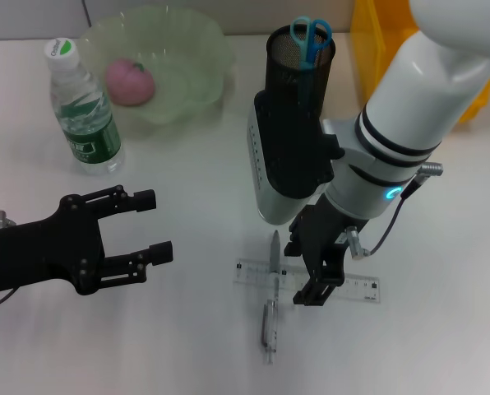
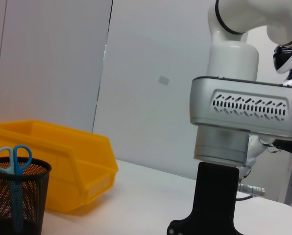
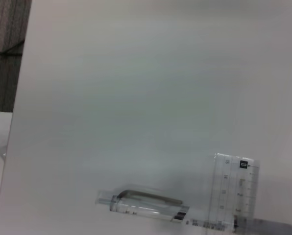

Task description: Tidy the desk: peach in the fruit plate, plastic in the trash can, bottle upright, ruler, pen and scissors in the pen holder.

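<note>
While the right gripper point(image 1: 317, 276) hung low over the white tabletop point(image 1: 179, 346), its dark jaws stood spread and held nothing, poised just above the spot where the clear plastic ruler point(image 1: 356, 287) lay flat with the slim grey pen point(image 1: 272, 296) resting across its end. Both looked light and stiff, but the ruler seemed thin and slick against the surface, so I judged a pinch across its narrow width near the middle to be the safest hold; the pen looked easier, taken around its barrel. Behind them rose the black mesh pen holder point(image 1: 300, 74), with blue scissors point(image 1: 312, 39) already inside. On the other side, the left gripper point(image 1: 136, 232) hovered idle, jaws parted and unladen.
</note>
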You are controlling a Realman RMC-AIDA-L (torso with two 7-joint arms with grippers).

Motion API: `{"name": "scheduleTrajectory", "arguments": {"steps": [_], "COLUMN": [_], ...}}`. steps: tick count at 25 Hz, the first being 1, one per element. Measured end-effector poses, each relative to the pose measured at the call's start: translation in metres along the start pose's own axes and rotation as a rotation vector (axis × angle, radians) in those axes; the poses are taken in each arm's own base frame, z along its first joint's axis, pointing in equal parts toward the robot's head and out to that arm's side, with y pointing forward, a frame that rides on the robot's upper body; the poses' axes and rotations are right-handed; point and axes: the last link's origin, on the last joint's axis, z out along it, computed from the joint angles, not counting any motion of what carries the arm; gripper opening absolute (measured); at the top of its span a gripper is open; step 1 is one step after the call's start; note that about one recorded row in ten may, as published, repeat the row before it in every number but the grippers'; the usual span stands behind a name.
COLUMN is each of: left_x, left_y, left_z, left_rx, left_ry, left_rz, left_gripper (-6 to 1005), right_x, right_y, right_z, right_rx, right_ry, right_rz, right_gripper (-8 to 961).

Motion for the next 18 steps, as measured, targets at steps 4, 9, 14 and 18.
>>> {"name": "scheduleTrajectory", "arguments": {"steps": [4,9,14,18], "left_x": [0.0001,0.0004,0.0003,0.0002], "left_y": [0.0,-0.0002,-0.0002,-0.0002], "left_z": [0.0,0.0,0.0001,0.0004], "left_rx": [0.0,0.001,0.002,0.002], "left_ry": [0.001,0.003,0.003,0.003], "left_rz": [0.0,0.004,0.003,0.002], "left_gripper": [774,774,774,774], "right_x": [0.0002,0.0006,0.0012,0.0008], "right_y": [0.001,0.0009,0.0002,0.0003], "right_z": [0.0031,0.0054,0.0082,0.01], "right_rx": [0.0,0.006,0.015,0.021], "right_ry": [0.009,0.009,0.01,0.012], "right_rz": [-0.006,-0.006,-0.006,-0.008], "right_gripper": [672,652,631,585]}}
